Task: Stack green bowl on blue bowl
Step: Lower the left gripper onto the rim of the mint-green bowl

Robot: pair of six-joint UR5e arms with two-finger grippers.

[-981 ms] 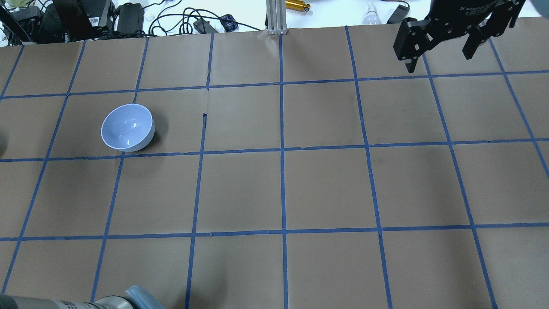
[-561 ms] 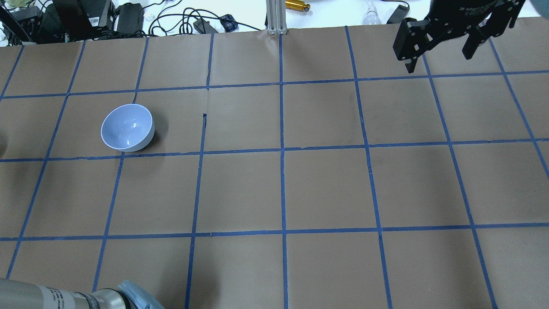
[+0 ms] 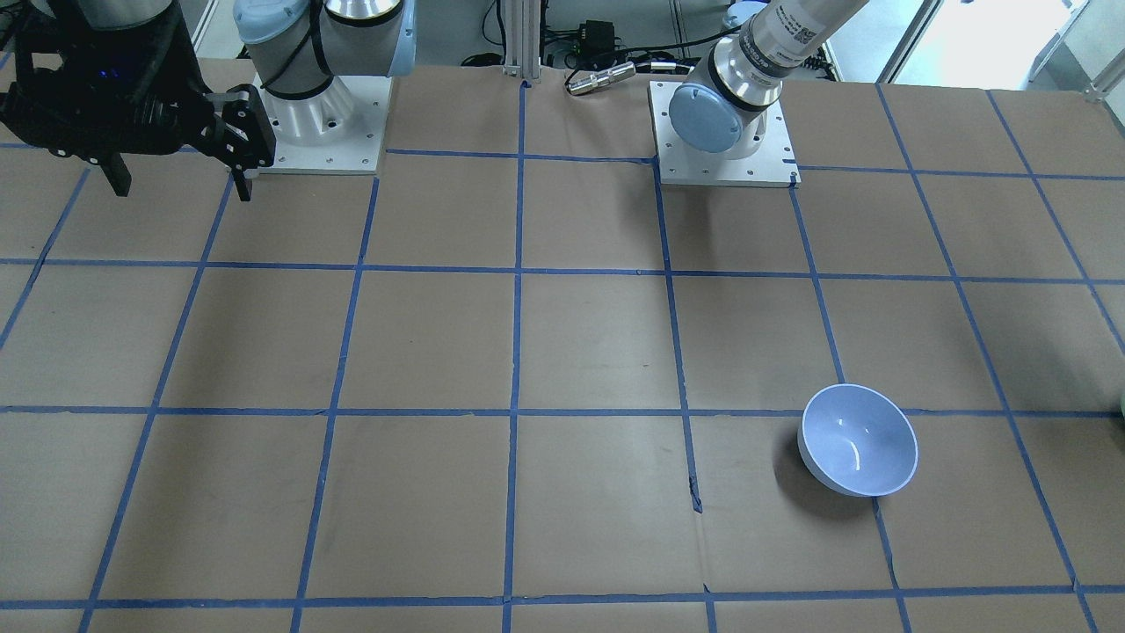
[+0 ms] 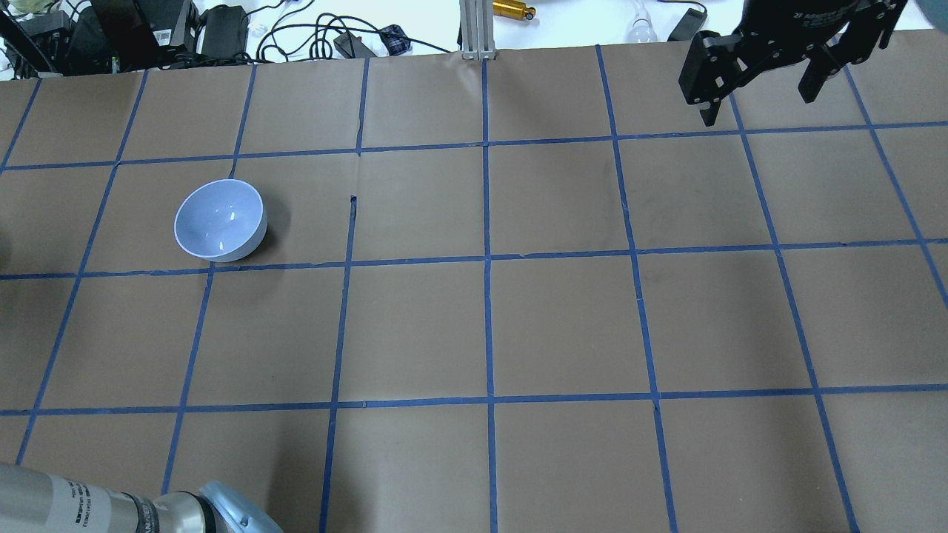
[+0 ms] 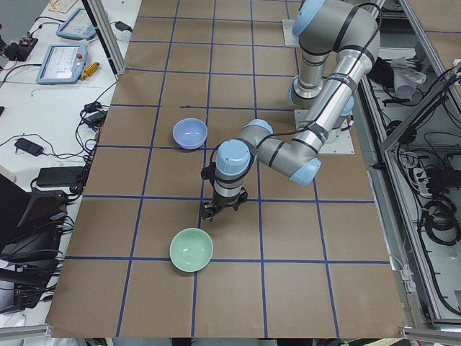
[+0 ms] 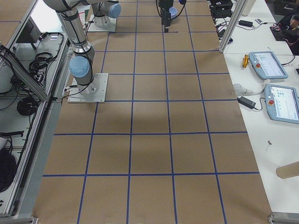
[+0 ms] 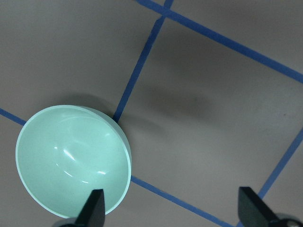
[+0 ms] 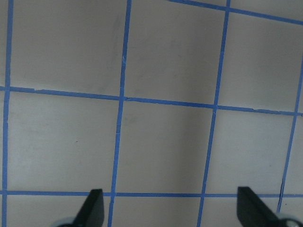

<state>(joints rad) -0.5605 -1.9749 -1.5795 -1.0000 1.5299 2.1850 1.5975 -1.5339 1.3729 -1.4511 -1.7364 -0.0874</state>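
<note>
The green bowl [image 5: 191, 249] [image 7: 73, 161] stands upright near the table's end on my left, out of the overhead view. My left gripper [image 5: 207, 210] [image 7: 173, 210] is open and empty above the table just beside it. In the left wrist view one fingertip [image 7: 96, 204] lies over the bowl's near rim. The blue bowl [image 4: 220, 220] [image 3: 857, 440] [image 5: 189, 133] stands upright and empty, about two grid squares from the green one. My right gripper [image 4: 759, 104] [image 3: 180, 185] [image 8: 173, 210] is open and empty, high over the far right of the table.
Cables and black electronics [image 4: 148, 29] and an aluminium post [image 4: 474, 29] line the far edge. The arm bases [image 3: 321, 123] [image 3: 725, 132] stand on white plates. Teach pendants [image 6: 268, 65] lie on a side bench. Blue tape grids the brown table [image 4: 563, 326].
My left arm's forearm has slid further into the bottom-left corner of the overhead view. The blue bowl and my right gripper have not moved.
</note>
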